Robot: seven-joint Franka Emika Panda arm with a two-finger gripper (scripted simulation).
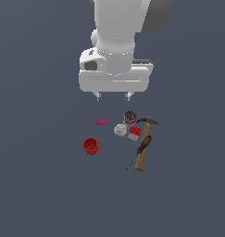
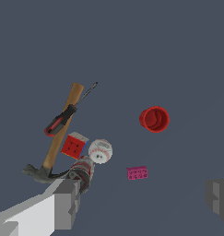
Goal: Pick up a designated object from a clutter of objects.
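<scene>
Red-and-black handle, thin dark shaft: that's the screwdriver [image 1: 141, 150] we're after, and it lies untouched on the floor, crossing the wooden handle of the hammer [image 1: 144, 143]. So nothing of the task is done yet; approach, descent, grasp and lift are all left, as far as we can judge.

The gripper [image 1: 114, 96] hangs above the clutter w/ its fingers spread wide and nothing between them. The screwdriver sits off to one side of it, on the exterior view's right, and further from the arm than the rest of the pile. Nearer the gripper are the dark round thing [image 1: 129, 116], the white ball [image 1: 120, 130] and the red-and-white cube [image 1: 134, 133], close together. The pink block [image 1: 100, 121] lies apart, and the red cup [image 1: 90, 146] well apart on the other side.

The exterior view gives us the arm's height over the floor, which the wrist view can't. The wrist view shows both fingertips [image 2: 65, 203] at the frame edges w/ a broad gap, plus detail the other lacks: the screwdriver's handle resting across the hammer's handle, its tip pointing away past the handle's end, and studs on the pink block. We reckon the gripper needs to shift sideways and turn to line up w/ the shaft.
</scene>
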